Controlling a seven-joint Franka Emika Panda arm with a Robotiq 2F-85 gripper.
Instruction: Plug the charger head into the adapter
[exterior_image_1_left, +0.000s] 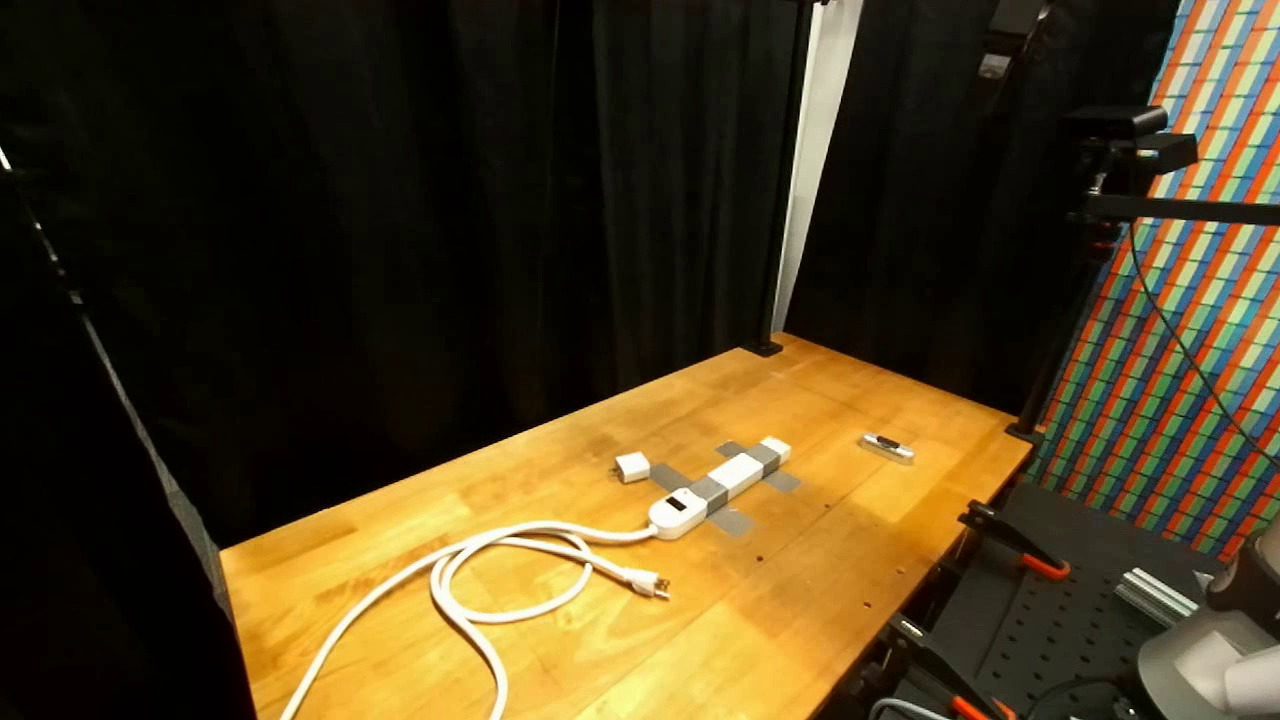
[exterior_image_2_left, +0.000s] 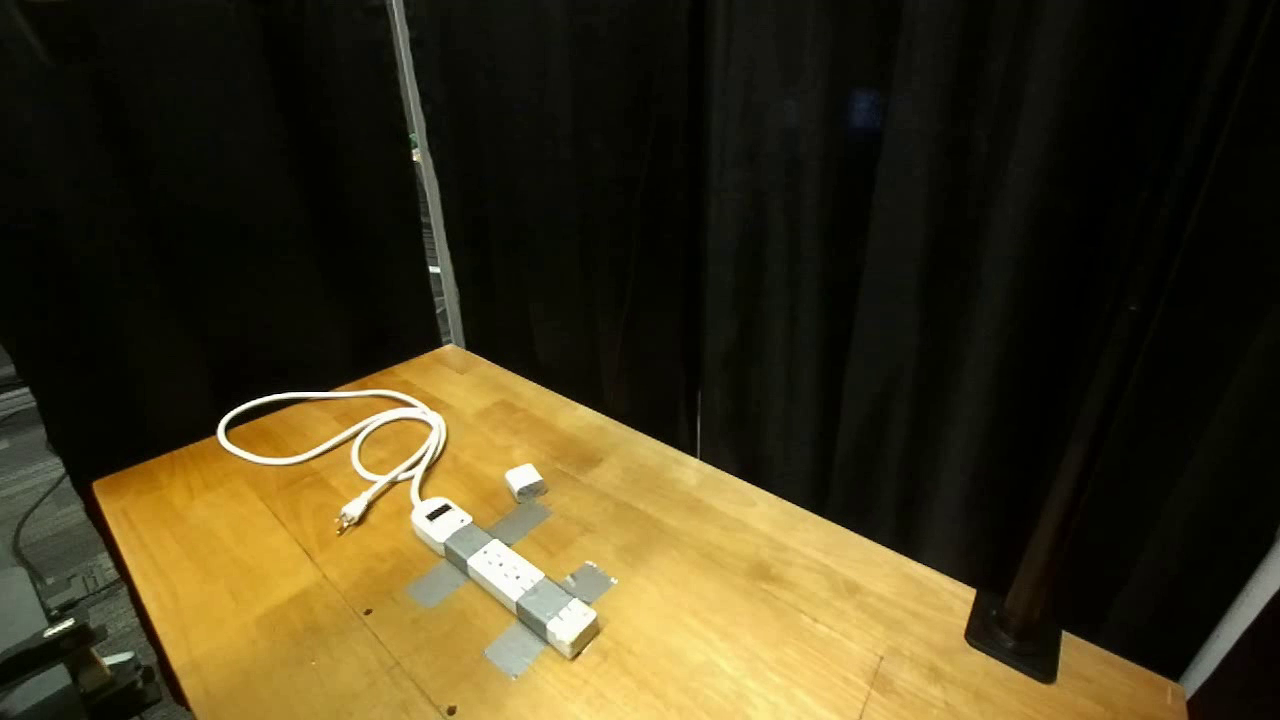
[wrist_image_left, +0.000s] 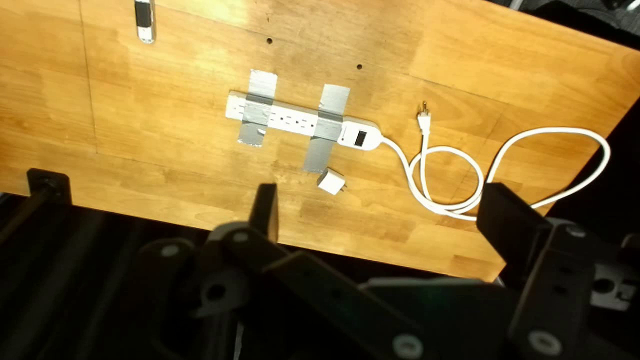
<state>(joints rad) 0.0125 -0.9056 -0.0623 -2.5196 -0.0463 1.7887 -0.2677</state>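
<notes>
1. One white charger head (wrist_image_left: 331, 181) lies on the wooden table (wrist_image_left: 175, 90), its prongs (wrist_image_left: 344, 186) pointing sideways
2. Just beside it ends a grey tape strip (wrist_image_left: 327, 127); whether the two touch, I cannot tell
3. That strip and a second strip (wrist_image_left: 257, 110) cross over the adapter (wrist_image_left: 300, 121) and reach onto the wood on both sides
4. The adapter lies with its outlets facing up, near the charger head but apart from it; the head sits toward the end with the dark switch (wrist_image_left: 360, 138)
5. From that same end a white cable (wrist_image_left: 447, 150) runs off in loops, its plug (wrist_image_left: 424, 122) lying on the table
6. Off past the adapter's other end rests a small dark-and-white piece (exterior_image_1_left: 886, 448), well apart from the charger head
7. The gripper (wrist_image_left: 382, 205) has its fingers (wrist_image_left: 265, 207) spread wide, holding nothing
8. Two orange-handled clamps (exterior_image_1_left: 1013, 538) sit at the table's edge in an exterior view, and black curtains (exterior_image_1_left: 400, 250) hang behind the table in both exterior views
</notes>
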